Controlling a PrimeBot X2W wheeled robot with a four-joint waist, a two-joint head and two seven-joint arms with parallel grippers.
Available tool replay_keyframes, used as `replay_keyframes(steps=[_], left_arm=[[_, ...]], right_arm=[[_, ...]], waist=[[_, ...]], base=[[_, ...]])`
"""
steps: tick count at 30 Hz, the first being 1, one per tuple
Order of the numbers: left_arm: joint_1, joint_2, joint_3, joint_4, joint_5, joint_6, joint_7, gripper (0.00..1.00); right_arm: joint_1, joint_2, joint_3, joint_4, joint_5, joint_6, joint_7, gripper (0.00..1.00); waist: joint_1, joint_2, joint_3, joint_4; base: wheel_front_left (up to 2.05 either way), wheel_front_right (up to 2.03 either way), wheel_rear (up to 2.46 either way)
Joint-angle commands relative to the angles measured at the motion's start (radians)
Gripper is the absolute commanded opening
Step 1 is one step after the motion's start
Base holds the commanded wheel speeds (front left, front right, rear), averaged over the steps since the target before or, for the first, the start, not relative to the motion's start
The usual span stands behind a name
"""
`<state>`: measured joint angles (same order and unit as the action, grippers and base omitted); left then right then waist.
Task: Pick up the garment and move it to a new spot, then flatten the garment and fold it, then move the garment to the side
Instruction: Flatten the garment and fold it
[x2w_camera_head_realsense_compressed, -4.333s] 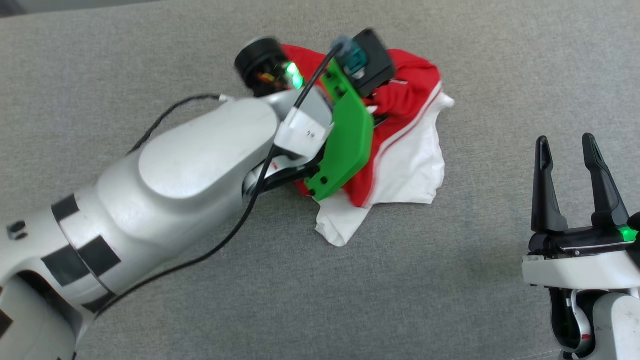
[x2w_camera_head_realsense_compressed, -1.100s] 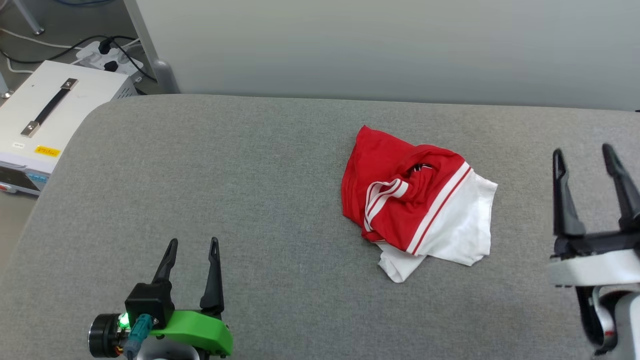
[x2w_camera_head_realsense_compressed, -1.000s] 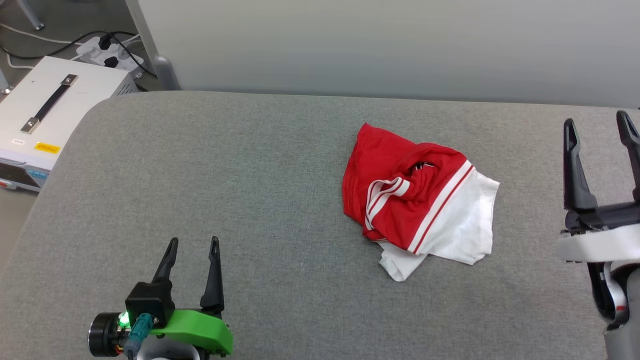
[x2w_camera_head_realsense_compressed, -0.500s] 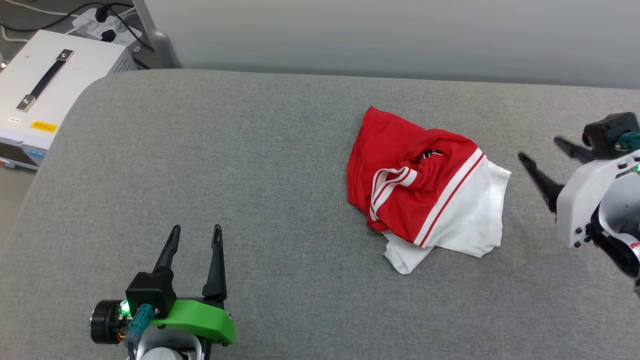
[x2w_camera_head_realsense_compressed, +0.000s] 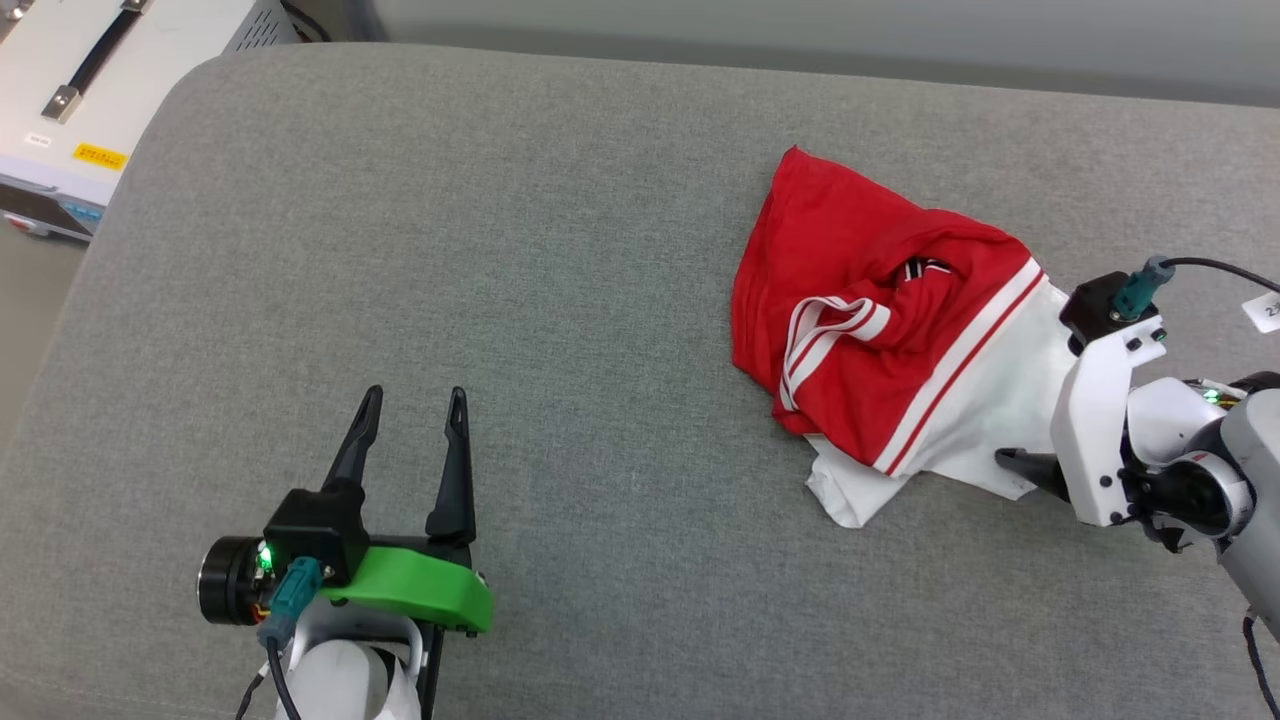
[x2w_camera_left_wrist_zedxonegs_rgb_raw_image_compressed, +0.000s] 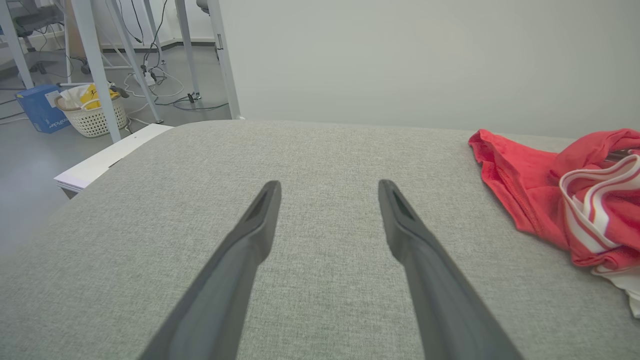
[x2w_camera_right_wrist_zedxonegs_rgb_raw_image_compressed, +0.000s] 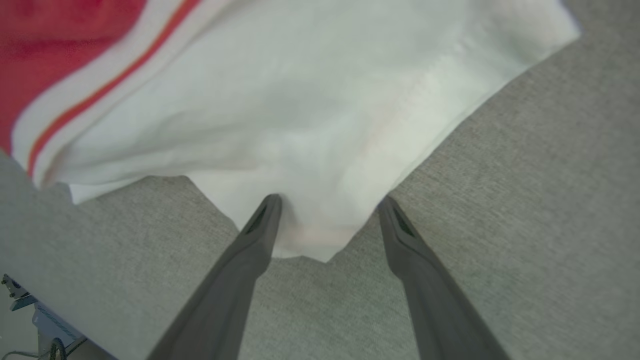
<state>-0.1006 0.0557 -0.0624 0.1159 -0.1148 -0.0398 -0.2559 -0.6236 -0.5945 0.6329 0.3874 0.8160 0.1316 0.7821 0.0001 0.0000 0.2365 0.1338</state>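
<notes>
The garment (x2w_camera_head_realsense_compressed: 880, 340) lies crumpled on the grey surface at the right, its red body on top and a white sleeve (x2w_camera_head_realsense_compressed: 985, 420) spread toward the lower right. In the left wrist view the garment (x2w_camera_left_wrist_zedxonegs_rgb_raw_image_compressed: 550, 200) lies off to the right. My right gripper (x2w_camera_head_realsense_compressed: 1010, 445) lies low at the sleeve's lower right corner, pointing left. Seen from the right wrist, it (x2w_camera_right_wrist_zedxonegs_rgb_raw_image_compressed: 327, 200) is open, with the white sleeve corner (x2w_camera_right_wrist_zedxonegs_rgb_raw_image_compressed: 320, 235) between its fingers. My left gripper (x2w_camera_head_realsense_compressed: 415, 395) stands open at the lower left, far from the garment, with nothing between its fingers (x2w_camera_left_wrist_zedxonegs_rgb_raw_image_compressed: 255, 235).
The grey padded surface (x2w_camera_head_realsense_compressed: 500, 250) has a rounded left edge. Beyond that edge stands a white case with a black handle (x2w_camera_head_realsense_compressed: 60, 90). A pale wall (x2w_camera_left_wrist_zedxonegs_rgb_raw_image_compressed: 400, 60) backs the surface. On the floor to the left are a basket (x2w_camera_left_wrist_zedxonegs_rgb_raw_image_compressed: 92, 110) and frame legs.
The head camera has tilted down and shifted. My right gripper swung from upright to pointing left and dropped to the white sleeve corner. Earlier, the left gripper left the garment and drew back to the lower left.
</notes>
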Motion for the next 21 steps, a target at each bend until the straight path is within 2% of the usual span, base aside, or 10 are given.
replay_keyframes(steps=[1,5,9,10,11,15,21], left_arm=[[-0.018,-0.005,-0.003,-0.004,-0.008,0.007,-0.006,1.00],[-0.025,-0.005,-0.008,-0.002,-0.012,0.011,-0.006,1.00],[-0.027,-0.005,-0.007,0.000,-0.014,0.016,-0.006,1.00],[-0.026,-0.005,-0.004,0.000,-0.014,0.018,-0.006,1.00],[-0.024,-0.005,0.000,0.001,-0.014,0.019,-0.006,1.00],[-0.016,-0.005,0.006,0.007,-0.010,0.020,-0.006,1.00],[0.006,-0.005,0.012,0.015,-0.004,0.017,-0.006,1.00]], right_arm=[[-0.014,0.020,0.014,0.034,0.004,-0.001,-0.012,1.00],[-0.003,0.044,0.085,0.118,-0.009,-0.001,-0.025,1.00],[0.014,0.053,0.143,0.145,0.018,-0.001,-0.063,1.00],[0.013,0.053,0.151,0.144,0.028,-0.001,-0.078,0.19],[0.009,0.050,0.161,0.139,0.035,-0.001,-0.100,0.00],[-0.015,0.021,0.157,0.114,0.071,-0.001,-0.207,0.00],[-0.007,-0.076,0.097,0.027,0.143,-0.001,-0.351,0.00]], waist=[[-0.0001,0.0000,0.023,0.015],[-0.0001,0.0000,0.032,0.020],[-0.0001,0.0000,0.030,0.017],[-0.0001,0.0000,0.028,0.014],[-0.0001,0.0000,0.024,0.009],[-0.0001,0.0000,0.000,-0.006],[-0.0001,0.0000,-0.051,-0.024]], base=[[0.00,0.00,0.00],[0.00,0.00,0.00],[0.00,0.00,0.00],[0.00,0.00,0.00],[0.00,0.00,0.00],[0.00,0.00,0.00],[0.00,0.00,0.00]])
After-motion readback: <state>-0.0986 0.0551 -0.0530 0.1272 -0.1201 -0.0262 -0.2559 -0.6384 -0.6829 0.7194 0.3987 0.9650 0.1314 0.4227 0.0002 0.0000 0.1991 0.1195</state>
